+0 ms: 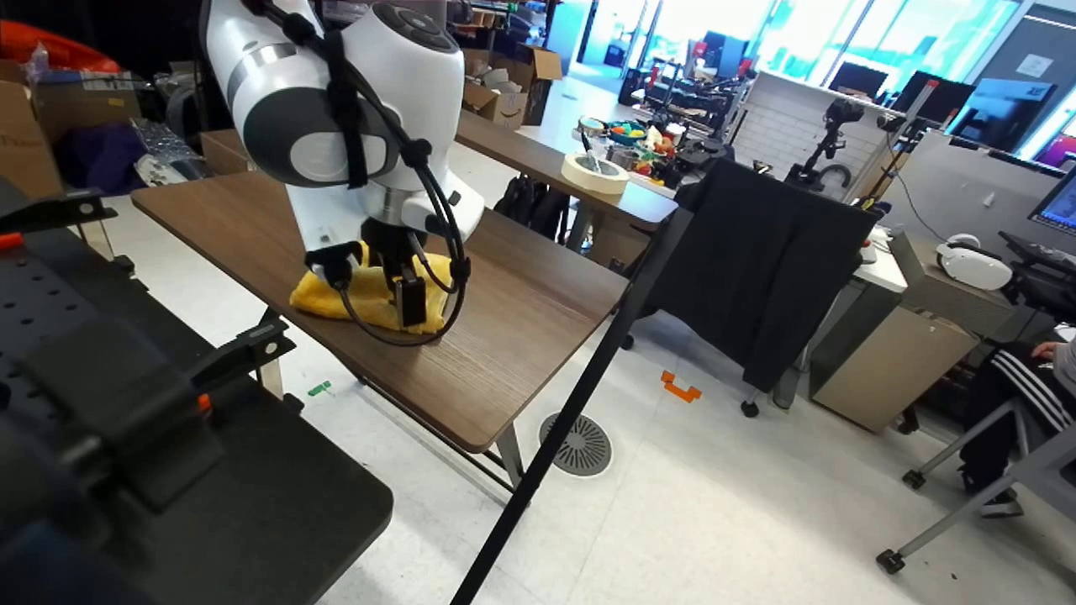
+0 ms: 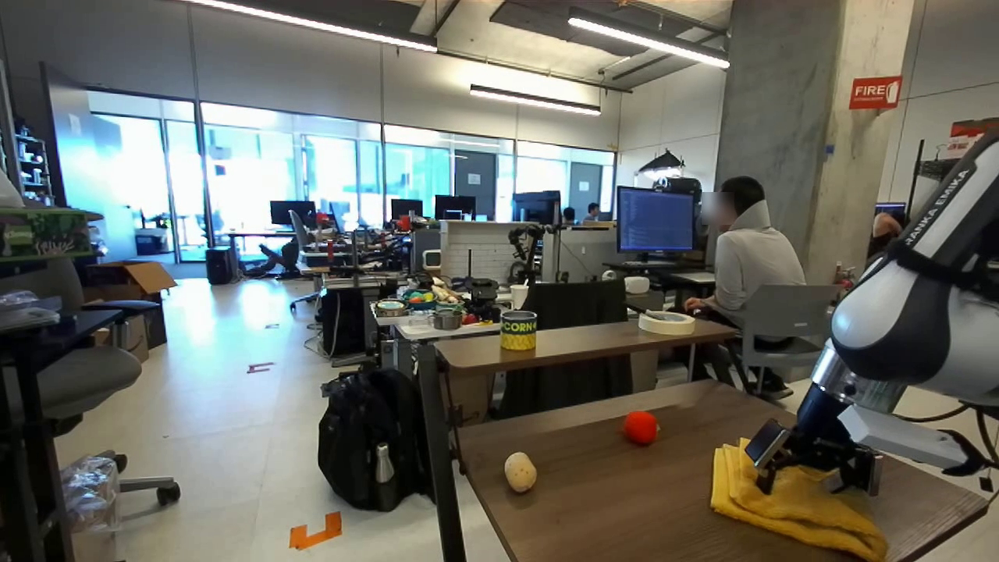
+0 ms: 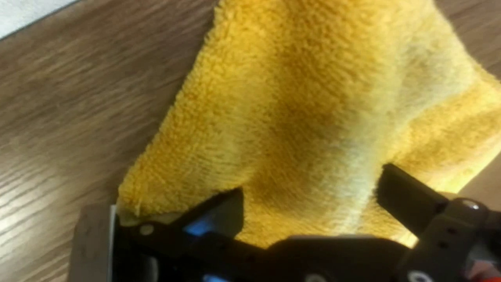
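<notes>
Bright glass panes (image 2: 261, 168) glow in the background, and up front runs a brown worktop (image 2: 609, 499). Close to one long edge lies the yellow cloth (image 3: 305, 109), fluffy and folded, and look, the claw (image 3: 311, 184) is right over it! Its fingers (image 3: 409, 199) stand wide apart, cloth showing between them; whether the tips touch the fabric is hard to tell. Further along the same worktop, well apart from the cloth, sit a round red object (image 2: 640, 428) and a pale speckled lump (image 2: 520, 473). Beyond them, on a second worktop (image 2: 593, 342), a corn can (image 2: 518, 331) stands upright and a tape roll (image 2: 667, 324) lies flat. A black backpack (image 2: 371, 437) sits on the floor (image 2: 242, 437)!
</notes>
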`<move>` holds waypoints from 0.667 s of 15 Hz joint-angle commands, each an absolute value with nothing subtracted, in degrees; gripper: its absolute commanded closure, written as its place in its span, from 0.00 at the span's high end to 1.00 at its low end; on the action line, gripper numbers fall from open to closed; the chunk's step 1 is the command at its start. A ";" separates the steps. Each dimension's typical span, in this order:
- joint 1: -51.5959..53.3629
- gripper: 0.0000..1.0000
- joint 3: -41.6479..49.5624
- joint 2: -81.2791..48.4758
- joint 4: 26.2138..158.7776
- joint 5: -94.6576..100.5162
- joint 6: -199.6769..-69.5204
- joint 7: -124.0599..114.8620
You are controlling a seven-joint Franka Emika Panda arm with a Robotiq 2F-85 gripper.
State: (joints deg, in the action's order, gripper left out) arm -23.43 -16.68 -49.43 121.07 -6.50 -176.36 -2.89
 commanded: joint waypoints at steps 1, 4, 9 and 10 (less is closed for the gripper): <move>-14.97 1.00 -12.83 -50.23 119.02 -7.76 -175.32 -4.12; -3.56 1.00 -7.82 -50.65 116.27 -7.22 -171.75 -7.06; 14.40 1.00 -1.25 -52.16 112.49 -5.07 -165.60 -12.88; 16.49 1.00 -1.09 -52.28 112.29 -4.50 -165.34 -13.26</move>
State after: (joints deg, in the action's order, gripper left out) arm 9.56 -3.51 -49.50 114.94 -6.11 -168.22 -10.90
